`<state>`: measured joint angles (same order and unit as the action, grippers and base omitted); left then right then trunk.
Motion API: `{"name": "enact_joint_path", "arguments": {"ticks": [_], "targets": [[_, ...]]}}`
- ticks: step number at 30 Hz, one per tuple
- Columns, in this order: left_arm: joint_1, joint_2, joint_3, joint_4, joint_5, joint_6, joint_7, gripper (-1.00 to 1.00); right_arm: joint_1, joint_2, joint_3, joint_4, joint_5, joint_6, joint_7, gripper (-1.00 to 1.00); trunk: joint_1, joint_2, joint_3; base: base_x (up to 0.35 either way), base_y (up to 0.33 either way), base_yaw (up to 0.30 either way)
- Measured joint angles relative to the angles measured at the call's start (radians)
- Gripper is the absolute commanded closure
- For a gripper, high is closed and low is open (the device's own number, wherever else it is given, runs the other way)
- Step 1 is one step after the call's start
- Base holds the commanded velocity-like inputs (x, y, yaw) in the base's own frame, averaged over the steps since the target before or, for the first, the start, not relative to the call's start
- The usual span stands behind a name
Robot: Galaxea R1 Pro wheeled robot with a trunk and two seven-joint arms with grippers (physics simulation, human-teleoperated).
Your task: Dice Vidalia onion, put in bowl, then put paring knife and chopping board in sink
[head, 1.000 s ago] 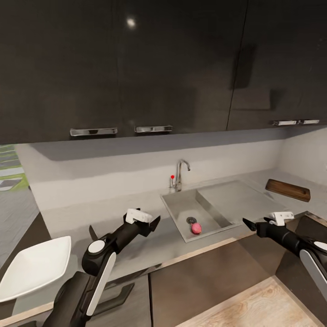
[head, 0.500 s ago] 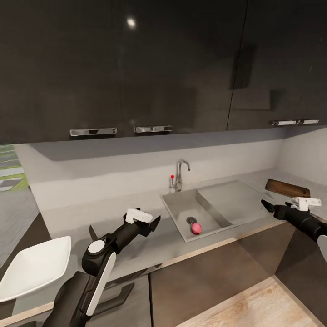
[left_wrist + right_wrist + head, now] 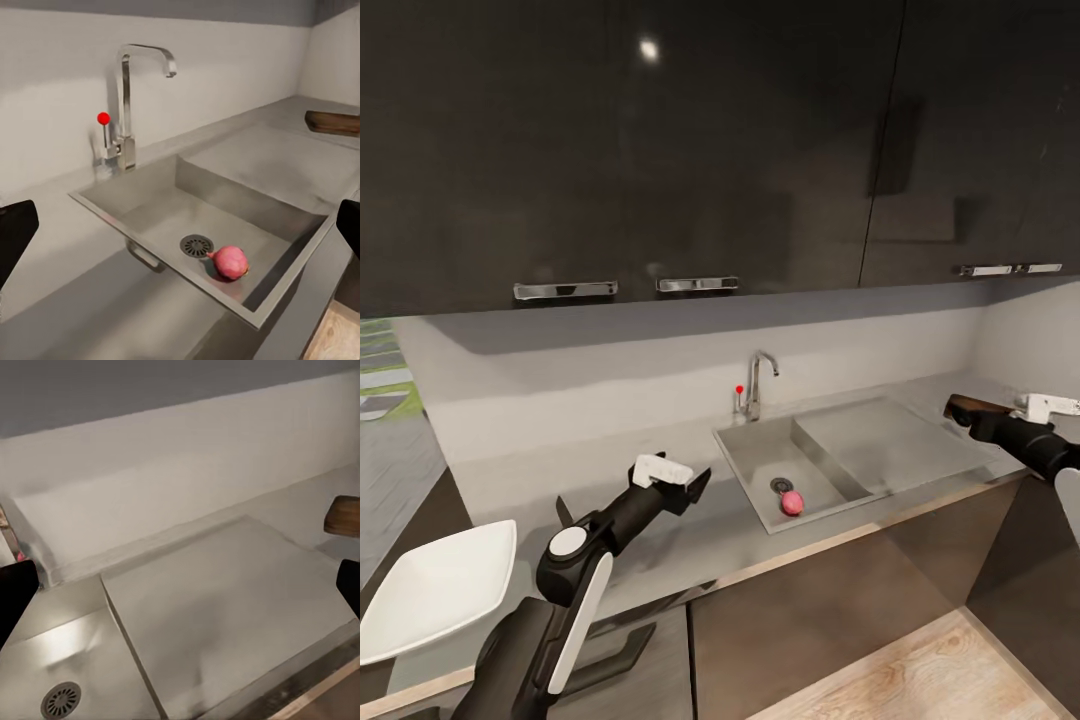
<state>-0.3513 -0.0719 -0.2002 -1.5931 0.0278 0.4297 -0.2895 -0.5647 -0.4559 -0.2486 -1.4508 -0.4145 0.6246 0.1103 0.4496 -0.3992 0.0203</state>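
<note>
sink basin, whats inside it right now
Inside the rectangular stainless-steel sink basin lies a small pinkish-red round onion, right beside the round drain. Nothing else shows in it; its near wall hides a strip of the floor.

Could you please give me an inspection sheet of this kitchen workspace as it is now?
Surface: grey countertop, bare near the sink.
Job's things: pinkish-red onion in the basin beside the drain; chopping board at far right; white bowl at near left.
Clutter: nothing seen.
Grippers: left gripper open, over the counter left of the sink; right gripper by the board's end, state unclear.
Cables: nothing seen.
Surroundings: dark cabinets, chrome tap, wood floor.
</note>
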Motion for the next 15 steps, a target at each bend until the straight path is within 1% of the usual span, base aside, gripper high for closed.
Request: {"name": "enact_joint_path", "arguments": {"ticks": [1,2,6,8,11,15], "targets": [[0.000,0.000,0.002,-0.001,0.000,-0.004,-0.001,-1.00,-0.002,0.002,0.013,0.000,-0.001,0.001,-0.001,-1.00,0.000,0.000,0.000,0.000,0.000,0.000],[0.000,-0.001,0.002,-0.001,0.000,-0.005,-0.001,-1.00,-0.003,0.002,0.017,0.000,-0.001,0.002,-0.001,-1.00,0.000,0.000,0.000,0.000,0.000,0.000],[0.001,-0.005,0.000,-0.001,0.000,-0.006,-0.001,-1.00,-0.002,0.003,0.023,-0.001,-0.002,0.002,0.000,-1.00,0.000,0.000,0.000,0.000,0.000,-0.002],[0.001,-0.006,0.000,-0.001,0.000,-0.007,-0.001,-1.00,-0.002,0.003,0.024,-0.001,-0.003,0.003,0.001,-1.00,0.000,0.000,0.000,0.000,0.000,-0.080],[0.001,-0.007,-0.001,-0.001,0.000,-0.007,-0.001,-1.00,-0.003,0.003,0.023,-0.001,-0.003,0.003,0.002,-1.00,0.000,0.000,0.000,0.000,0.000,-0.185],[0.001,-0.005,0.000,-0.001,0.000,-0.007,-0.001,-1.00,-0.003,0.003,0.023,-0.002,-0.004,0.004,0.003,-1.00,0.000,0.000,0.000,0.011,-0.002,-0.272]]}}
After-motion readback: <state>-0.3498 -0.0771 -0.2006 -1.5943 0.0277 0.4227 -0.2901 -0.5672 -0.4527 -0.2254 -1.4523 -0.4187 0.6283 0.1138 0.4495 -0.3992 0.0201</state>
